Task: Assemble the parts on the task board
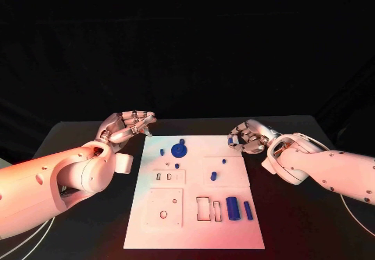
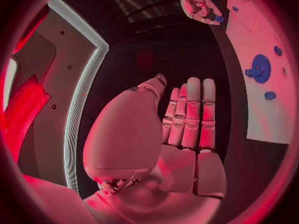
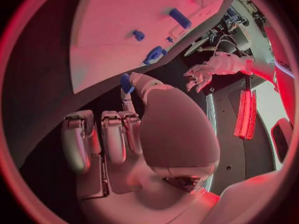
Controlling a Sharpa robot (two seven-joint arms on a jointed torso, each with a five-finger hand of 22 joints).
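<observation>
The white task board (image 1: 195, 227) lies in the middle of the black table. On it are a blue gear (image 1: 179, 149), several small blue pegs such as one at mid-board (image 1: 213, 175), and two blue cylinders (image 1: 232, 207) near the right edge. My right hand (image 1: 249, 138) hovers at the board's far right corner and pinches a small blue part (image 3: 126, 83) between thumb and a finger. My left hand (image 1: 129, 125) hangs off the far left corner, its fingers (image 2: 190, 114) loosely bent side by side, holding nothing. The gear (image 2: 260, 67) and the right hand (image 2: 199, 5) also show in the left wrist view.
A raised square plate (image 1: 166, 207) with holes sits on the board's near left. Two rectangular slots (image 1: 202, 208) lie beside the cylinders. Black table surface (image 1: 312, 216) surrounds the board on both sides.
</observation>
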